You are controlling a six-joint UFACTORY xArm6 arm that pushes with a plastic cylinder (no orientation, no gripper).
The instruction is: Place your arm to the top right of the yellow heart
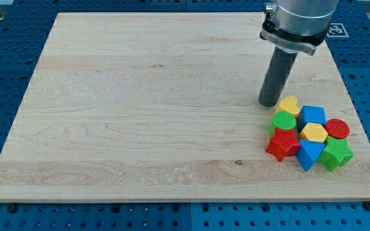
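A: Where is my tip (270,104) right now?

B: It rests on the desk (140,109), toward the view's right, just beside the yellow heart (289,105), at about nine to ten o'clock from it.

A: And the yellow heart itself?

B: It sits at the twelve o'clock end of a tight cluster near the desk's lower right corner. The green cylinder (284,120) touches it at six o'clock, and the blue cube (313,116) lies at about four o'clock from it.

A: What else is in the cluster?

B: A yellow hexagon (313,133) in the middle, a red cylinder (337,129) at three o'clock from that, a red star (282,144) at eight o'clock, a blue block (309,153) at six, its shape hard to make out, and a green star (336,154) at four to five o'clock.

A: State of the end effector?

B: There are no jaws to open or close; the arm ends in a plain dark rod that holds nothing.
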